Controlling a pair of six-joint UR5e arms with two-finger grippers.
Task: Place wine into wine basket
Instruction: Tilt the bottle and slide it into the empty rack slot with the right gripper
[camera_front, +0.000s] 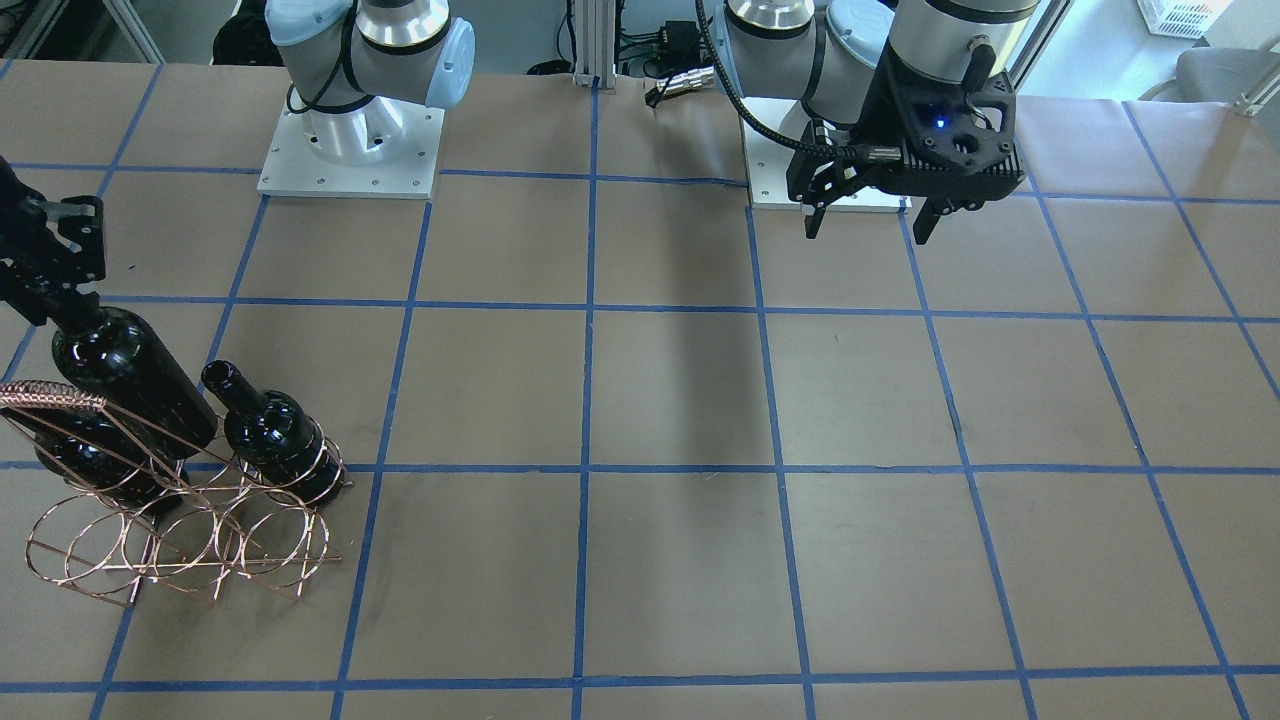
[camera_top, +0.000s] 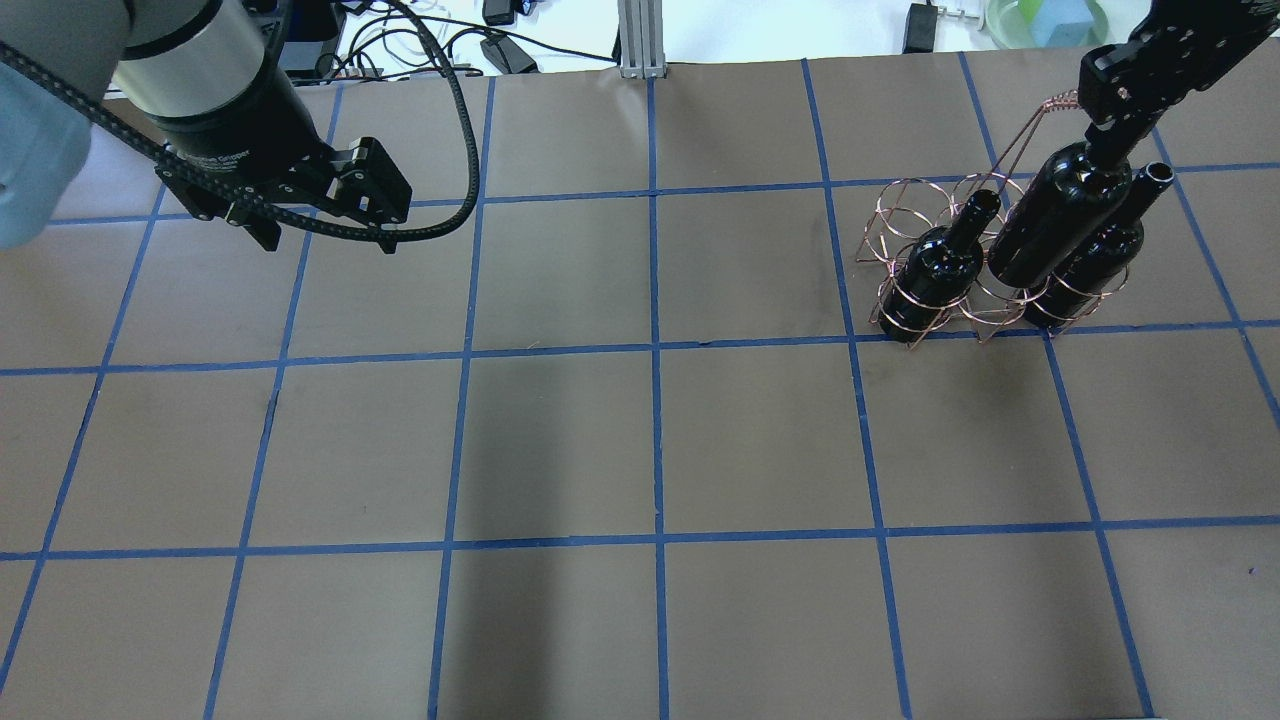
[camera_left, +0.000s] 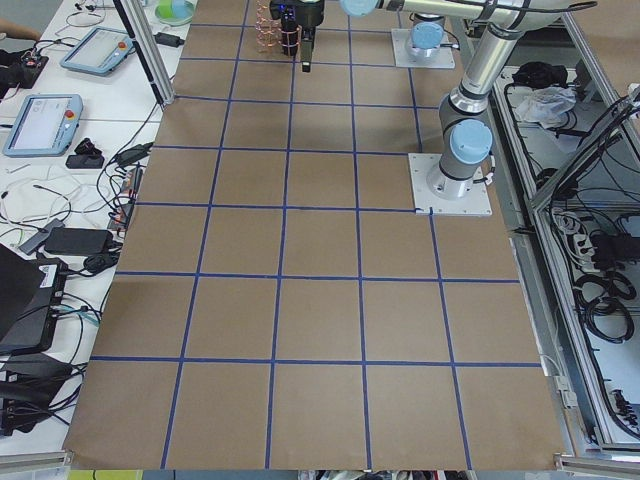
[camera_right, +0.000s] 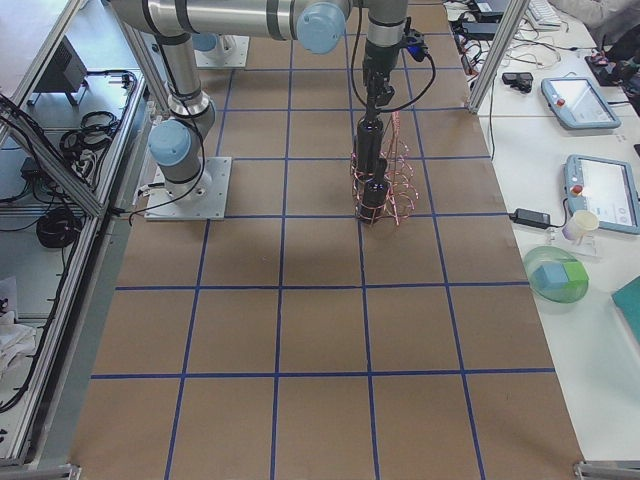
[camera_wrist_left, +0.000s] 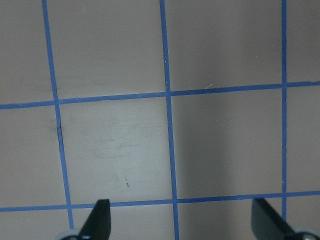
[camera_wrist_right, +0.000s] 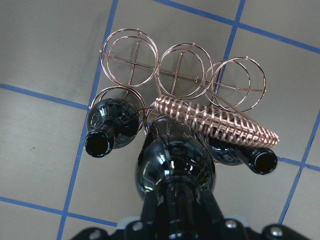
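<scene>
Right gripper (camera_top: 1108, 140) pinches glossy black glass wine bottle (camera_top: 1058, 215) by neck. Lower plumb into copper wire basket (camera_wrist_right: 215, 120), between 2 seated bottles (camera_top: 935, 275). Left gripper (camera_front: 868, 232) spread, idle.

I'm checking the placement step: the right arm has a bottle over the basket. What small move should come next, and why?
Probably ease the held bottle straight down. The right gripper clamps its neck, its base seems to be at the free ring between the seated bottles in the basket, and it is not yet seated.

right claw (camera_front: 60, 298) cropped, wine (camera_front: 130, 375) neck hidden (clasped)
</scene>
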